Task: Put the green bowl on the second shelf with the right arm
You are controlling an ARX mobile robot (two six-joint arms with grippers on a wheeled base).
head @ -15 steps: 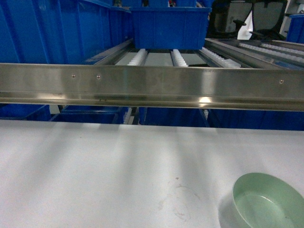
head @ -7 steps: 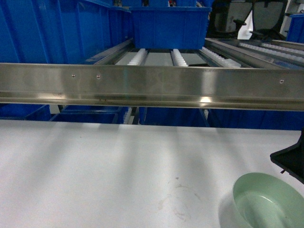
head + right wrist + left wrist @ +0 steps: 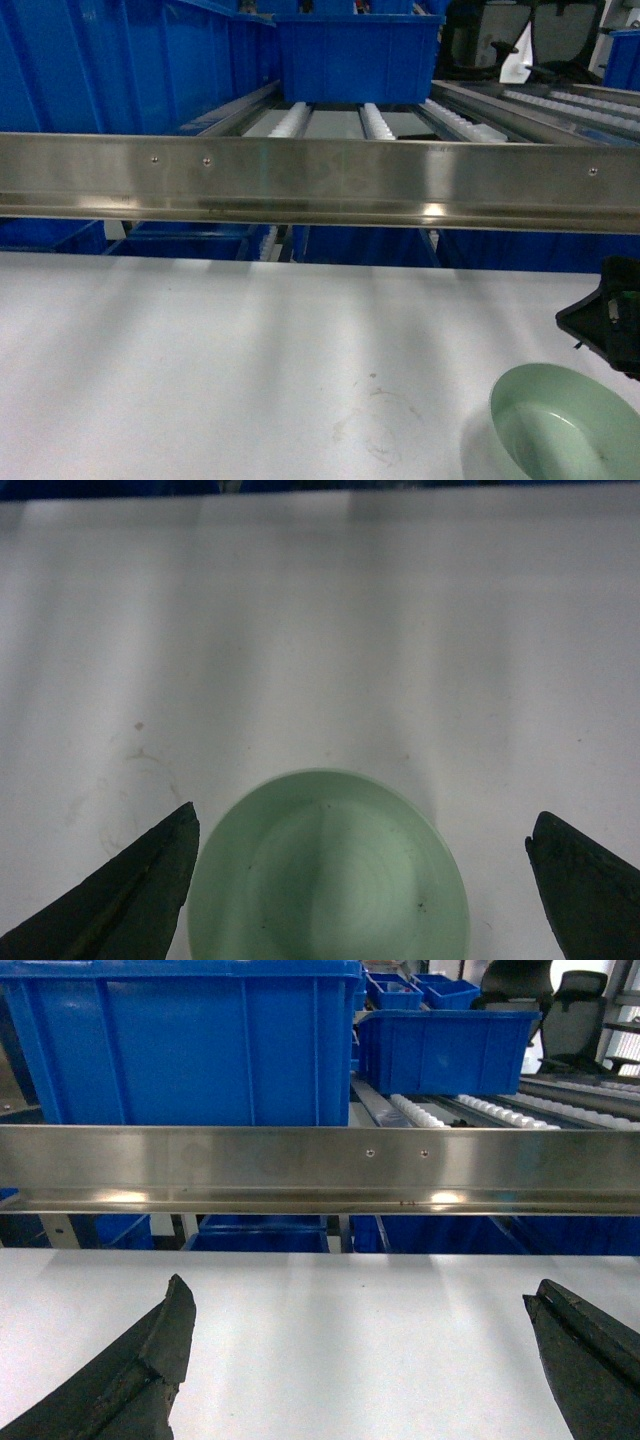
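Note:
The pale mint-green bowl (image 3: 562, 420) stands upright and empty on the white tabletop (image 3: 250, 370), at the bottom right of the head view. My right gripper (image 3: 365, 830) hangs above it, open, with the bowl (image 3: 328, 872) between its spread black fingers, closer to the left fingertip (image 3: 182, 830). In the head view only a black corner of the right arm (image 3: 608, 318) shows at the right edge, just above the bowl. Over bare tabletop my left gripper (image 3: 360, 1305) is open with nothing between its fingers. The shelf's steel front rail (image 3: 320, 182) crosses the view, with roller tracks (image 3: 375, 120) behind it.
Blue bins (image 3: 358, 58) sit at the back of the roller shelf, and more blue bins (image 3: 120, 60) fill the left. A large blue bin (image 3: 190, 1045) faces the left wrist camera. Faint scuff marks (image 3: 375, 425) lie on the tabletop left of the bowl.
The right arm has come into the head view from the right edge and moved up and left a little above the bowl. The bowl has not moved.

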